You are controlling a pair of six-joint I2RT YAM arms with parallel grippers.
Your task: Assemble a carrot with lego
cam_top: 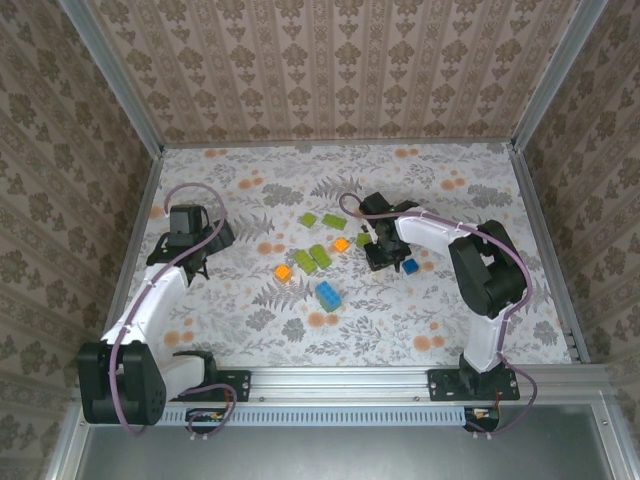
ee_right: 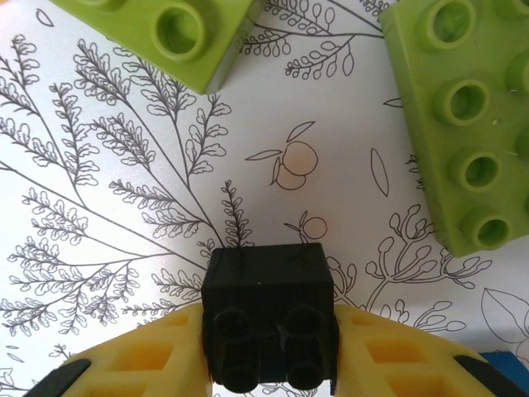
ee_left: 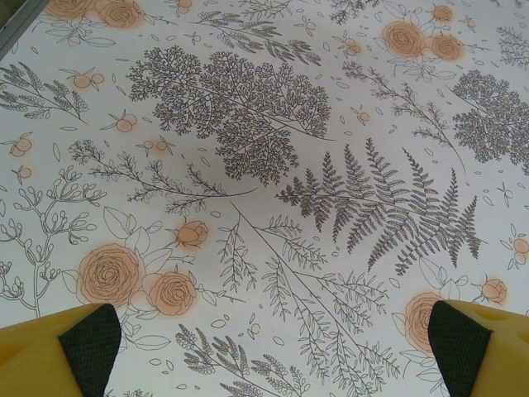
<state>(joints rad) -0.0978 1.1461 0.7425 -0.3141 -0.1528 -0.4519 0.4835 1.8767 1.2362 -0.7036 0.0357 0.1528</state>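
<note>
The lego lies scattered mid-table: lime-green bricks (cam_top: 320, 255) (cam_top: 309, 220), two orange bricks (cam_top: 341, 243) (cam_top: 283, 271), a blue brick (cam_top: 327, 295) and a small blue one (cam_top: 409, 266). The carrot is out of view. My right gripper (cam_top: 377, 255) (ee_right: 271, 356) is shut on a black brick (ee_right: 269, 314), its studs facing the camera, low over the cloth. Two lime-green bricks (ee_right: 165, 29) (ee_right: 463, 124) lie just ahead of it. My left gripper (cam_top: 192, 265) (ee_left: 273, 347) is open over bare flowered cloth, with the black pads (ee_left: 91, 339) far apart and nothing between them.
The table (cam_top: 450, 320) carries a flowered cloth and is fenced by a metal frame and patterned walls. A lime-green brick (cam_top: 364, 240) sits close to the right gripper. A blue brick corner (ee_right: 504, 368) shows beside the right finger.
</note>
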